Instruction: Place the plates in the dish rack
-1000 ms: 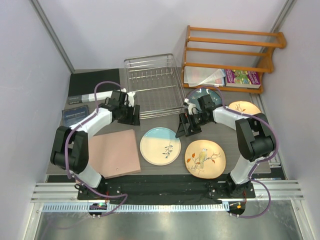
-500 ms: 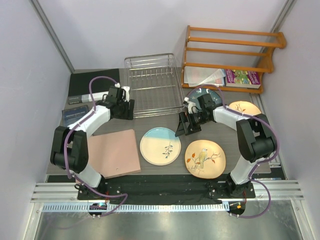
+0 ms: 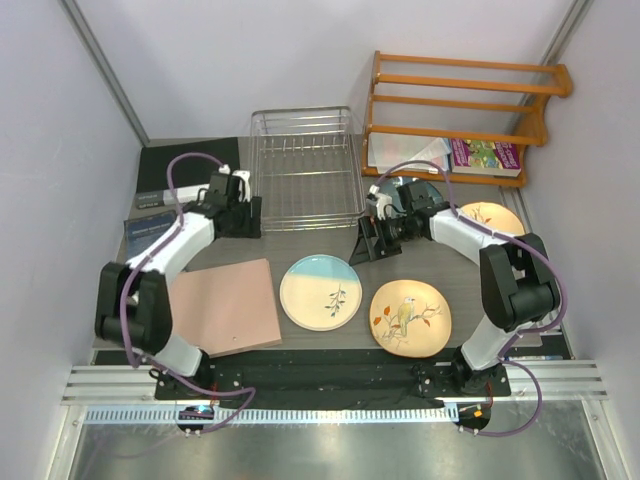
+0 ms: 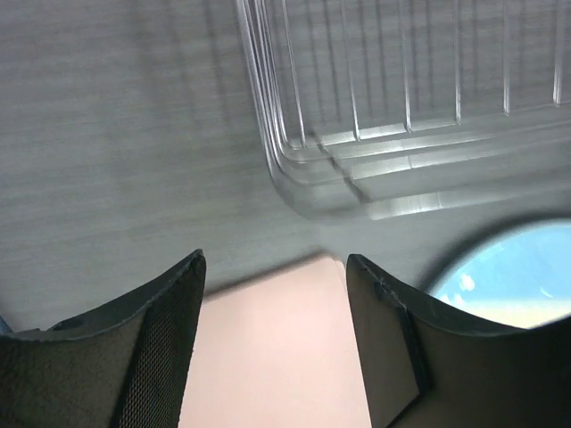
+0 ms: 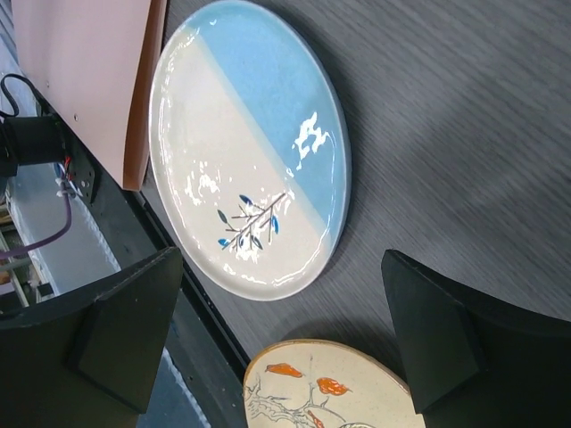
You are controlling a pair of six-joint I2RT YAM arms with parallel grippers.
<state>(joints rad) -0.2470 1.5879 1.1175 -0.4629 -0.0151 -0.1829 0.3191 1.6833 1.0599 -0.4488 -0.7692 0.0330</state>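
The dish rack (image 3: 303,165), a chrome wire basket, stands at the back centre, and its near-left corner (image 4: 357,152) shows in the left wrist view. My left gripper (image 3: 243,217) (image 4: 275,260) hovers open beside that corner, holding nothing. The cream-and-blue plate (image 3: 320,291) (image 5: 241,152) and the bird plate (image 3: 410,316) (image 5: 330,388) lie flat near the front. My right gripper (image 3: 372,243) (image 5: 281,259) hangs wide open above the table between them. The right arm partly hides the dark teal plate (image 3: 425,187). To its right lies the branch plate (image 3: 488,214).
A pink board (image 3: 222,305) (image 4: 268,348) lies left of the cream-and-blue plate. An orange wooden shelf (image 3: 460,110) with books stands at the back right. Dark flat items (image 3: 185,160) lie at the back left, and walls close in on both sides.
My left gripper has moved back and left along the rack's near-left corner, and the rack now sits squarer and slightly farther back. My right gripper has shifted slightly back.
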